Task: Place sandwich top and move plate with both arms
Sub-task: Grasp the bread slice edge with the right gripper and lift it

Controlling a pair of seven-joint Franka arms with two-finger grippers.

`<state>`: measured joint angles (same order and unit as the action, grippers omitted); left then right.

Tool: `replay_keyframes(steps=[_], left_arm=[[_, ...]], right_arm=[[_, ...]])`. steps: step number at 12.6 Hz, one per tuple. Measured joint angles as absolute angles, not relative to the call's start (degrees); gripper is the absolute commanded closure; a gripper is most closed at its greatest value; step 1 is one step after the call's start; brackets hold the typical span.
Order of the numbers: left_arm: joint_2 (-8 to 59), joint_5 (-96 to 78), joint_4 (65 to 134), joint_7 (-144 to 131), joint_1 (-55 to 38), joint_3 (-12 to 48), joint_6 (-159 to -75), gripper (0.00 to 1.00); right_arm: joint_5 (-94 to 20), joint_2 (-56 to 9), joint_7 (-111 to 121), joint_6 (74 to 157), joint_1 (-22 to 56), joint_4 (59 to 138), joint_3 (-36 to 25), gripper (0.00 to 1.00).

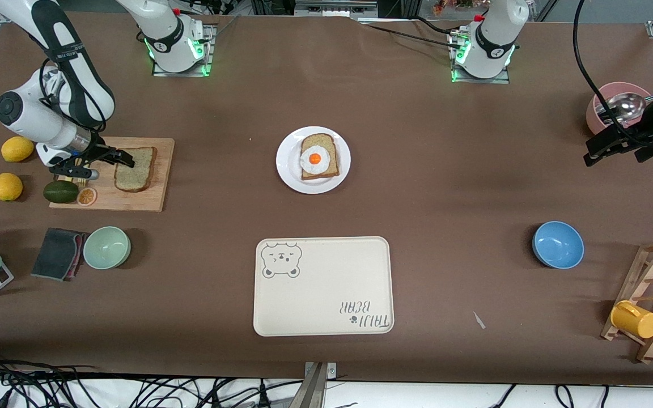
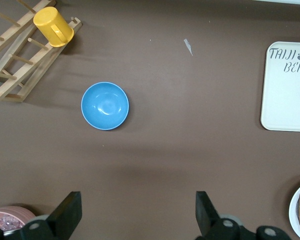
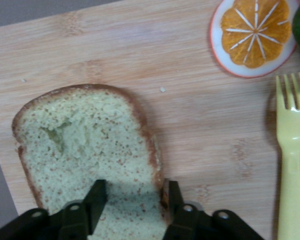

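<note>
The sandwich top point(image 1: 135, 170) lies flat on a wooden cutting board point(image 1: 151, 195) at the right arm's end of the table. My right gripper point(image 1: 124, 158) is down on it. In the right wrist view one finger rests on the sandwich top's point(image 3: 85, 135) face and the other presses its crust, so the right gripper point(image 3: 134, 187) is closing on that edge. The white plate point(image 1: 287, 164) at the table's middle holds a bread slice with a fried egg point(image 1: 316, 158). My left gripper point(image 1: 590, 153) waits open and empty above bare table; the left wrist view shows it point(image 2: 137, 200) wide open.
A fork point(image 3: 290, 150), an orange slice point(image 1: 87, 196) and an avocado point(image 1: 60, 191) lie on the board, and two lemons point(image 1: 8, 186) lie beside it. The bear-print tray point(image 1: 326, 283) lies nearer the camera than the plate. A blue bowl point(image 1: 558, 244), a pink bowl point(image 1: 598, 107), a green bowl point(image 1: 106, 247) and a wooden rack with a yellow cup point(image 1: 635, 319) stand around.
</note>
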<state>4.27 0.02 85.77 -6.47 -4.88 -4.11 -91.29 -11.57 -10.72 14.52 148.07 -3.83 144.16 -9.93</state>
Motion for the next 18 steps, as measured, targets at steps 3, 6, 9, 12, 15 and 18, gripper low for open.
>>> replay_keyframes(steps=[3, 6, 9, 12, 15, 18], left_arm=[[4.3, 0.0, 85.8, -6.5, -5.0, -4.0, -91.1, 0.00], [4.5, 0.0, 85.8, -6.4, -5.2, -3.9, -90.8, 0.00], [4.7, 0.0, 85.8, -6.4, -5.3, -3.8, -90.4, 0.00], [4.2, 0.0, 85.6, -6.4, -5.1, -4.3, -90.3, 0.00], [3.4, 0.0, 85.6, -6.3, -5.0, -4.4, -89.9, 0.00], [3.3, 0.0, 85.6, -6.3, -5.0, -4.3, -89.9, 0.00]], right_arm=[[-11.6, -10.3, 14.6, 147.9, -3.8, 144.2, -10.0, 1.00], [-11.6, -10.0, 14.7, 147.8, -3.8, 144.2, -10.1, 1.00], [-11.6, -10.3, 14.7, 147.9, -3.9, 144.2, -10.3, 1.00], [-11.6, -10.2, 14.4, 147.8, -3.9, 144.1, -10.3, 1.00], [-11.6, -9.0, 11.8, 145.3, -3.8, 143.2, -7.9, 1.00], [-11.6, -5.3, 9.6, 136.8, -3.5, 139.5, -6.0, 1.00]])
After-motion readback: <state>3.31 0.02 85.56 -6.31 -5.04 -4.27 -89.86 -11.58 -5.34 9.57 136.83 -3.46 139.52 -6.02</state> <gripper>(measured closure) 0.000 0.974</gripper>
